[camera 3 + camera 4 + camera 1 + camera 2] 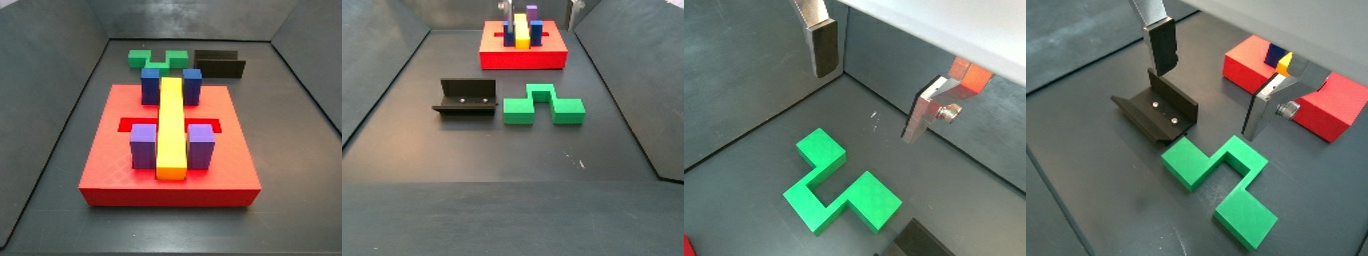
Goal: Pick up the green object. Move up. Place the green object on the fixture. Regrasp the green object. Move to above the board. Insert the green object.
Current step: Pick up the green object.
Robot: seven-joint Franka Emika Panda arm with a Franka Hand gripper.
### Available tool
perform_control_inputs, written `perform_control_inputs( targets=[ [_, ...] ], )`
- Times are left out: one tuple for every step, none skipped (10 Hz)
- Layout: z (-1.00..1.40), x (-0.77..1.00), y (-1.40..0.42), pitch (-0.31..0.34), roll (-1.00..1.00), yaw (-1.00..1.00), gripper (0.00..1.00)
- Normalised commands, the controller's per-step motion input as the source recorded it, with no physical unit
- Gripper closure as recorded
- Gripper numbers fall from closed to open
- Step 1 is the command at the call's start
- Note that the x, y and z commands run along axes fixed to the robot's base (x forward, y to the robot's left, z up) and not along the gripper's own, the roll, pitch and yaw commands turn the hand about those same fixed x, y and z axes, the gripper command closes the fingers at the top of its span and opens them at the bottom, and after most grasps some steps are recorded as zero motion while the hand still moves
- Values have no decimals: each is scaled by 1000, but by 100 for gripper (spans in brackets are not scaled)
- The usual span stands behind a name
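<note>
The green object (1220, 175) is a flat, stepped green block lying on the dark floor beside the fixture (1157, 112). It also shows in the wrist view (838, 185) and in both side views (160, 60) (543, 104). My gripper (1213, 80) hangs above the floor over the green object, open and empty, with nothing between its silver fingers (822, 45). In a wrist view it is also well apart from the block (871, 85). The red board (107, 150) with its yellow bar (171, 125) lies beyond the fixture (469, 97). Only the fingertips (573, 12) show in a side view.
Blue blocks (151, 85) and purple blocks (144, 145) stand on the board beside the yellow bar. Grey walls (80, 60) enclose the floor on all sides. The board also shows in a side view (496, 58) and behind a finger (1247, 65).
</note>
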Motion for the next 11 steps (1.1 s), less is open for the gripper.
perform_control_inputs(
  targets=[
    [-314,-46,-426,0,71,74,0],
    [-454,-140,-697,0,90,69,0],
    [-411,-34,-723,0,124,83,0],
    [-397,0,-457,-1,0,54,0],
    [-549,-17,-211,-31,0,31,0],
    [-711,0,0,0,94,60,0],
    [-789,-54,0,-6,140,54,0],
    [-743,0,0,-7,80,106,0],
    [-680,0,-54,-29,64,100,0],
    [-654,-17,-83,-36,74,100,0],
    [-620,0,-63,-9,99,103,0]
  ],
)
